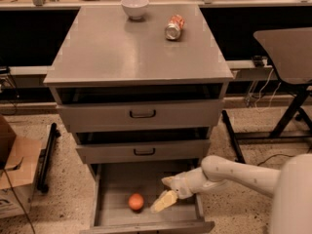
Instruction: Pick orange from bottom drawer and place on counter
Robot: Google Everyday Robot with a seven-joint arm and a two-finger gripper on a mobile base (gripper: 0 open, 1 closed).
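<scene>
Nearest the camera, the bottom drawer (146, 226) stands pulled open. The orange (136, 202) rests on its floor, left of centre and apart from every wall. At about three o'clock from the fruit, just beside it, hangs the claw (165, 192), released: its two fingers are spread, one high and one low, with nothing between them. The arm reaches in from four o'clock, over the drawer's right wall.

The step in hand looks to be the approach to the grasp. To do it well, the claw should slide toward nine o'clock and sink until the fingers straddle the widest part of the orange. Closing should be slow, since a round fruit nudged on one side is likely to roll away toward the left wall.

Farther up, past the two handled drawers, the desk (126, 57) carries a white bowl (135, 6) at twelve o'clock and a soda can (174, 27) at one o'clock, leaving bare grey surface nearer its front edge for setting the fruit down.
</scene>
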